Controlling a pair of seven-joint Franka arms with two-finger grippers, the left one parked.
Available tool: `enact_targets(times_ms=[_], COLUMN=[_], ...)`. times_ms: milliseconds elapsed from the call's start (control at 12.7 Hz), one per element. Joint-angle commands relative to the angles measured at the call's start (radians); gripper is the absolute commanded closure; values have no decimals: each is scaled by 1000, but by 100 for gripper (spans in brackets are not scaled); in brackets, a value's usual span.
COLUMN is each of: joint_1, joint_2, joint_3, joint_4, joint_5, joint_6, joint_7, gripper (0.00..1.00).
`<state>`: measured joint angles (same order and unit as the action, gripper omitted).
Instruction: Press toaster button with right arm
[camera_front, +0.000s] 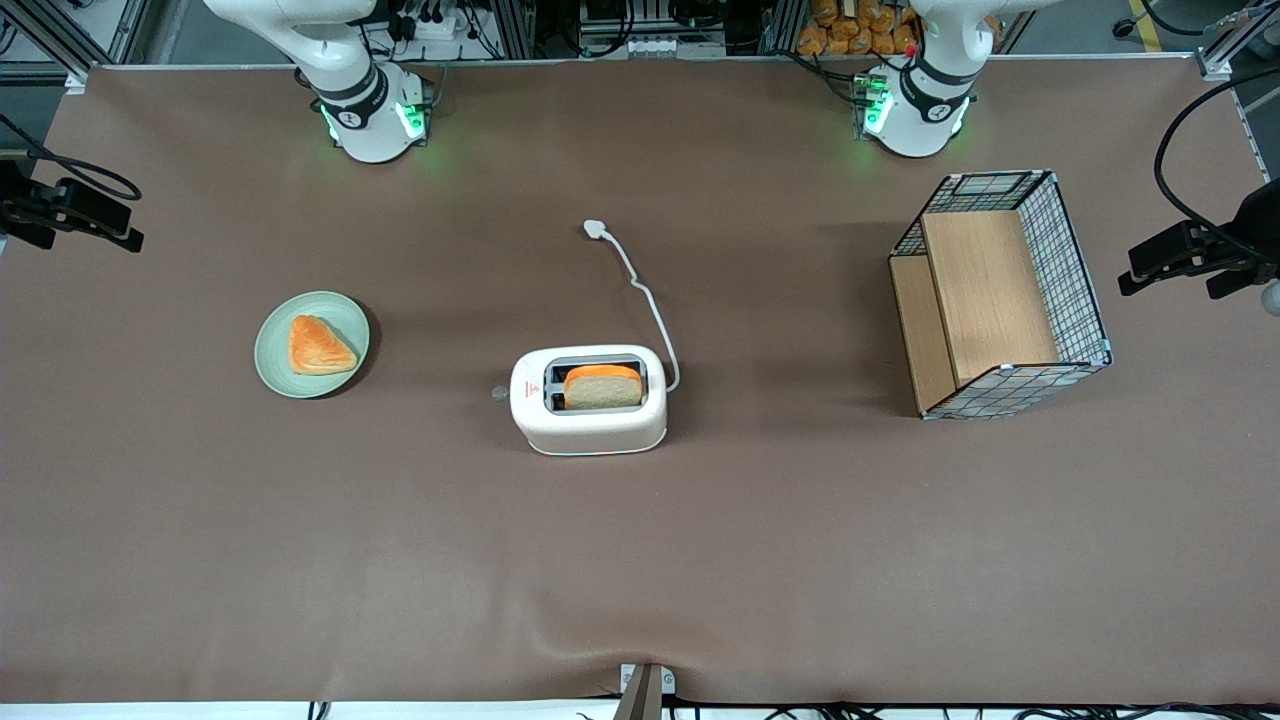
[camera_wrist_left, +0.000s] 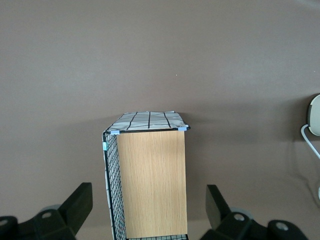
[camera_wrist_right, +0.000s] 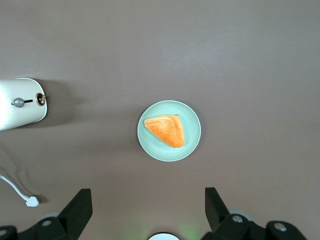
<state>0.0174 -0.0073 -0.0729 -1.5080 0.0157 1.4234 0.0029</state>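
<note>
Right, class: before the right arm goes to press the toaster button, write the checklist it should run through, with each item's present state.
1. Toaster upright on the table: ok.
2. Button in view, nothing against it: ok.
3. Gripper open, holding nothing: ok.
4. Gripper at the button: not ok; it hangs high above the plate.
5. Way from plate to button free of things: ok.
6. Bread in a slot: ok.
</note>
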Motion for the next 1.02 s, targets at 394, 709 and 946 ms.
enact_targets(times_ms=[394,709,946], joint_1=[-17,-17,-17], joint_2=[-8,-8,-8], joint_3=[13,13,13], joint_4=[5,5,3], joint_5=[1,1,1], joint_6=[3,2,-1], joint_7=[16,16,14], gripper=[0,0,0])
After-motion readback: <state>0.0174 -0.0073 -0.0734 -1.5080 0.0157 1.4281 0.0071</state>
